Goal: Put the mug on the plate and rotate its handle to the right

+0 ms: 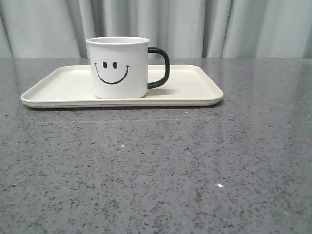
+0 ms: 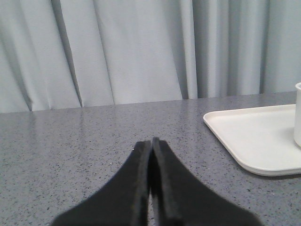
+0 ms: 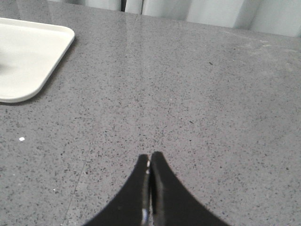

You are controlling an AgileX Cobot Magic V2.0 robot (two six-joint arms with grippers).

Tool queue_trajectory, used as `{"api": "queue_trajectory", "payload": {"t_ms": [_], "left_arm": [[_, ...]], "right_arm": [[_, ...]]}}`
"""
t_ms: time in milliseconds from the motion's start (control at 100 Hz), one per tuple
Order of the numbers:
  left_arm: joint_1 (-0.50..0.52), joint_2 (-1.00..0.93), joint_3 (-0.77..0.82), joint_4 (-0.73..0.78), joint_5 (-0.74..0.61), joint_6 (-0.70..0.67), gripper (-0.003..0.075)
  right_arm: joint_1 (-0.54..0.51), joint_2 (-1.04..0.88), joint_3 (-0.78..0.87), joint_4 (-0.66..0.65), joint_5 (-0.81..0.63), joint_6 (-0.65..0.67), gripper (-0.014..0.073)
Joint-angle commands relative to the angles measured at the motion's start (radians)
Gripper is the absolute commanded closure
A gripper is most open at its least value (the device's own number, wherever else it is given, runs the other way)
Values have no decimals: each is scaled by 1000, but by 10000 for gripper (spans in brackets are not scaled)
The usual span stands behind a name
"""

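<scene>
Grey curtains (image 1: 204, 24) hang behind the speckled grey table (image 1: 161, 170). On it lies the plate (image 1: 195, 92), and the mug (image 1: 118, 67) stands upright on the plate, its smiley toward the front camera, the handle (image 1: 162, 67) pointing right. The left gripper (image 2: 151, 143) and right gripper (image 3: 150, 159) have fingers pressed together, holding nothing, both apart from the plate.

I see the mug (image 1: 118, 67) standing on the plate (image 1: 195, 90), left of centre, its handle (image 1: 161, 68) pointing right.
</scene>
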Motion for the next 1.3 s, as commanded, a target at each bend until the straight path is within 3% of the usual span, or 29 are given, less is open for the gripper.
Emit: {"api": "queue_trajectory", "payload": {"t_ms": [0, 370, 760, 1290], "left_arm": [[-1, -32, 9, -9, -80, -2, 740], [-1, -30, 9, -9, -80, -2, 740], [-1, -30, 9, -9, -80, -2, 740], [-1, -30, 9, -9, -80, -2, 740]], "right_arm": [[-6, -43, 39, -13, -142, -4, 661], [-6, -280, 246, -13, -224, 3, 661], [-6, -278, 372, -12, -384, 48, 661], [-6, -278, 371, -12, -387, 54, 661]]}}
